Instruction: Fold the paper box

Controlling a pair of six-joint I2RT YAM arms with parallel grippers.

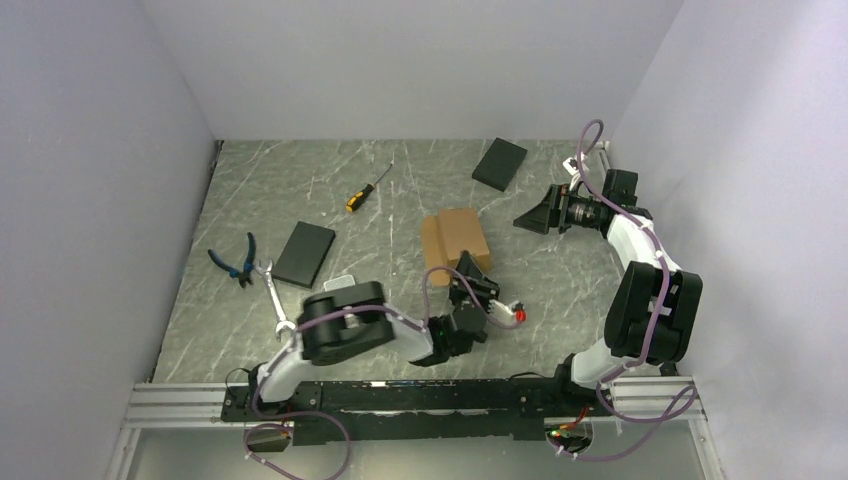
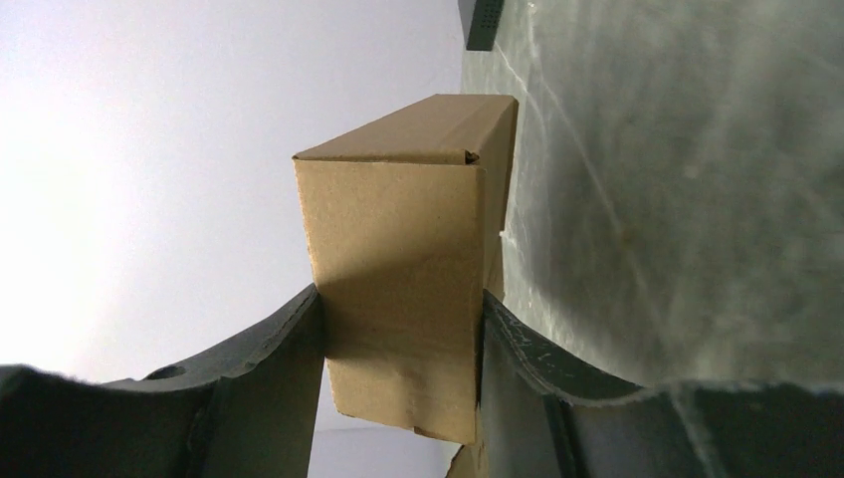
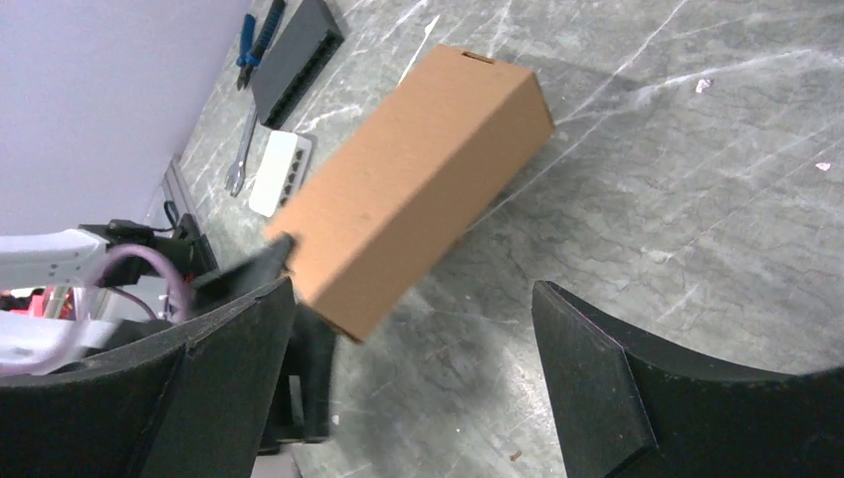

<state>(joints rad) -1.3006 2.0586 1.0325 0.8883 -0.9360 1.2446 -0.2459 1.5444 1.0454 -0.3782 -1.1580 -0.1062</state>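
Paper box point(image 1: 456, 238) is around the middle of the table point(image 1: 600, 290), formed into a long carton. Its near end is pinched by the left gripper point(image 1: 470, 275), jaws part-way closed and flat on two opposite side walls. It doesn't rest fully but is tipped up. The right gripper point(image 1: 532, 220) gapes wide and empty, well apart to the right, facing the box. My guess: light, hollow, thin walls that dent if squeezed. Best held near creases and end edges, where it's stiffest. A black slab point(image 1: 499, 163) lies beyond it, well apart.
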